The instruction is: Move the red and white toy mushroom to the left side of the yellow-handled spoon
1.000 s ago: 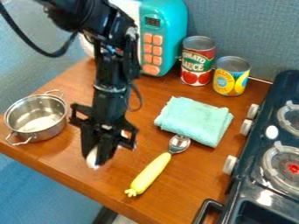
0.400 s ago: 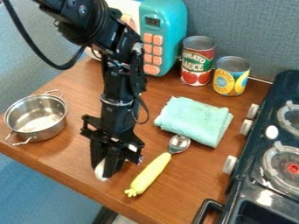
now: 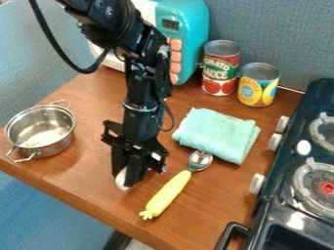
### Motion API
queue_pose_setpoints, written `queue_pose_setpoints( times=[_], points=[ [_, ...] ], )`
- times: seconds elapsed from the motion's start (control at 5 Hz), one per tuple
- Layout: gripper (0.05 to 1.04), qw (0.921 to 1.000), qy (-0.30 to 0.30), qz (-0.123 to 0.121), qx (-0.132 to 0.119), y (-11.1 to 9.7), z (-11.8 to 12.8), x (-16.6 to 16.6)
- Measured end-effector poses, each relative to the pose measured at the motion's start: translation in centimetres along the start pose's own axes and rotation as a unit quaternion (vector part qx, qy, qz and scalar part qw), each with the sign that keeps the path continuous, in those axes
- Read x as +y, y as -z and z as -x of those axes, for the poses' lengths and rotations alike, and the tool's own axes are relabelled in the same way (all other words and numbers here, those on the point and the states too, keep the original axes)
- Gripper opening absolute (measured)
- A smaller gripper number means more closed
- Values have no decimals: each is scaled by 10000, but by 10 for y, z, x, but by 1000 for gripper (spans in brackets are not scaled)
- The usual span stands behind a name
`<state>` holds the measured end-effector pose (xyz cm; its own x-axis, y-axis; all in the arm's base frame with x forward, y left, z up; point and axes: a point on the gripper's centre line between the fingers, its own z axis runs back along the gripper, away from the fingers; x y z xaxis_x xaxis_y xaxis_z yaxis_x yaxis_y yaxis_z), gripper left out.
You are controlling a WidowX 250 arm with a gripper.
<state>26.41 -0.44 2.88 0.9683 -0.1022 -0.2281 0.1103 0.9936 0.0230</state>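
Observation:
The black gripper hangs over the front part of the wooden table, shut on a white object whose lower end shows between and below its fingertips. What the object is cannot be told. Right of the gripper lies a spoon with a yellow handle, its metal bowl pointing to the back right. Behind the spoon is a folded light-teal towel. On the picture's left stands a metal pot with two handles.
A teal and white toy microwave stands at the back, behind the arm. Beside it are a tomato sauce can and a yellow-blue can. A dark toy stove with white knobs takes up the right side. The wooden table ends at the front left.
The gripper has moved to the right with the white object, dipping toward the front and then back a little. Pot, spoon, towel and cans have stayed put.

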Motion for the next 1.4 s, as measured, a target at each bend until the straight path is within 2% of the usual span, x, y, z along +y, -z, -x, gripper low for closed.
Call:
queue_pose_setpoints(
  times=[0.2,0.4,0.6,0.8,1.0,1.2,1.4],
  points=[
    [337,9999,-136,51,60,4,-1,-2],
    [639,9991,-323,246,155,4,2,-8],
    [938,9987,-384,281,156,-4,6,-9],
    [1006,9980,-408,326,-367,-39,1,-9],
    [1003,9949,-392,299,-879,-75,-18,-7],
    [1001,9908,-189,231,-1318,-96,-45,-4],
    [1001,9893,-37,122,-1453,-88,-68,0]
  ],
)
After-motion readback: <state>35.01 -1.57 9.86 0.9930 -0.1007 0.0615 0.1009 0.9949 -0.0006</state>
